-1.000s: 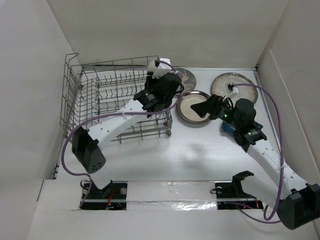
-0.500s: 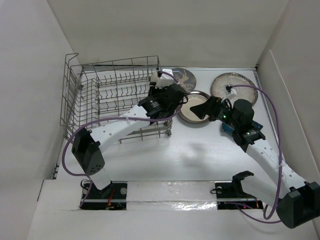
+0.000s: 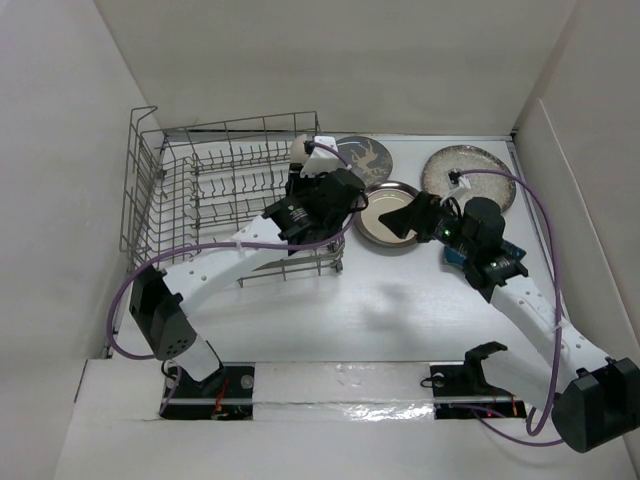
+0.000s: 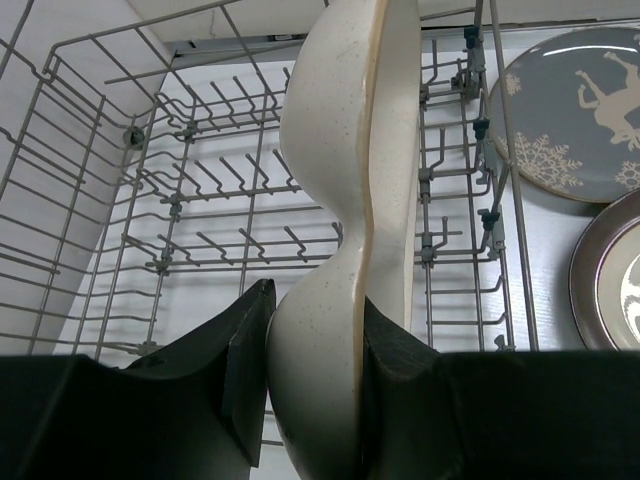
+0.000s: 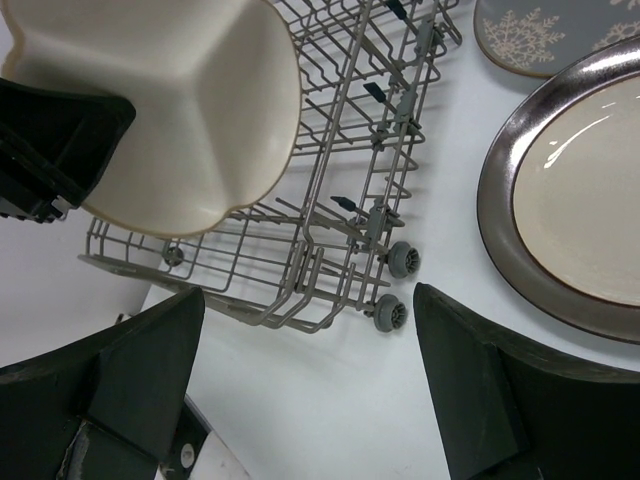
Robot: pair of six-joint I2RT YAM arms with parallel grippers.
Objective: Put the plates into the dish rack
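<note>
My left gripper (image 4: 312,365) is clamped tight on the cream sectioned plate (image 4: 345,190), edge-up over the right end of the dish rack (image 3: 215,190). My right gripper (image 5: 300,390) gapes wide, empty, just right of the rack above the brown-rimmed plate (image 5: 590,190). The deer plate (image 4: 575,110) lies by the rack's far right corner. Only the top view catches the speckled plate (image 3: 468,175), farther right.

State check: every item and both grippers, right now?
dish rack: no plate slotted
sectioned plate: held on edge over dish rack
brown-rimmed plate: flat on table
deer plate: flat on table
speckled plate: flat on table
left gripper: shut on sectioned plate
right gripper: open, empty
</note>
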